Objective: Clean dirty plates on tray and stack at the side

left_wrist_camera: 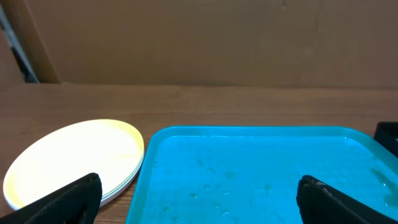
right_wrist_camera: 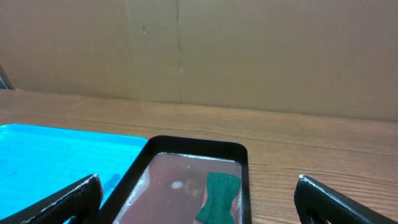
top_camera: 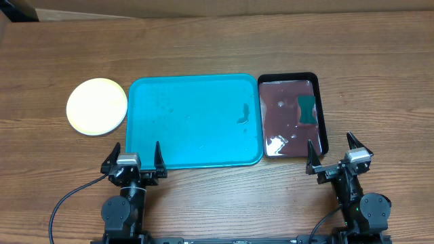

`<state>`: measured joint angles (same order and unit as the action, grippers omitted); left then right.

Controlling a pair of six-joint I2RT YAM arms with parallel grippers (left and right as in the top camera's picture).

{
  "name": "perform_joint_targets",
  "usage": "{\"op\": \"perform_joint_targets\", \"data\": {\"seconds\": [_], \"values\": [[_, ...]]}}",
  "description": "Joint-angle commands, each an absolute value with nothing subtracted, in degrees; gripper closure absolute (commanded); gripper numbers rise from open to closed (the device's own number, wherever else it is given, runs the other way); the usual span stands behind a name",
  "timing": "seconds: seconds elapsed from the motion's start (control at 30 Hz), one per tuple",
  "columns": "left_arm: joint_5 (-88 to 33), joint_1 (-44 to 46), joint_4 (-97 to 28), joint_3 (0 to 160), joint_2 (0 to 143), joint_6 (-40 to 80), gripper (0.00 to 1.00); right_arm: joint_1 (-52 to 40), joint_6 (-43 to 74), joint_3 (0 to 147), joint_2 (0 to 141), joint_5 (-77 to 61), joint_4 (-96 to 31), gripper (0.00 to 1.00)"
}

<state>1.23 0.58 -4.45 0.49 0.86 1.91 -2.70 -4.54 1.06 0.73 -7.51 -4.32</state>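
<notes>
The plates lie in one stack on the table left of the turquoise tray, yellow-green one on top; the left wrist view shows layered rims beneath it. The tray holds no plates, only droplets and a small dark smear. My left gripper is open and empty at the tray's near left corner. My right gripper is open and empty just in front of the black tray.
A narrow black tray of brownish liquid sits right of the turquoise tray, with a green sponge lying in it; it also shows in the right wrist view. A cardboard wall stands behind the table.
</notes>
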Motion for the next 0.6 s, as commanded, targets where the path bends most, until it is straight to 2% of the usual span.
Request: {"op": "perform_joint_targets", "data": {"seconds": [0.0,0.57], "values": [[-1.08,0.78,-4.43,0.27,0.19,-0.86,0.0,-2.55,-4.78,0.45,0.16,-7.62,-4.01,0.0],[-1.04,0.73,-4.43,0.27,0.23,-0.89,0.0,-2.55,-4.78,0.45,0.16,-7.62,-4.01,0.0]]}}
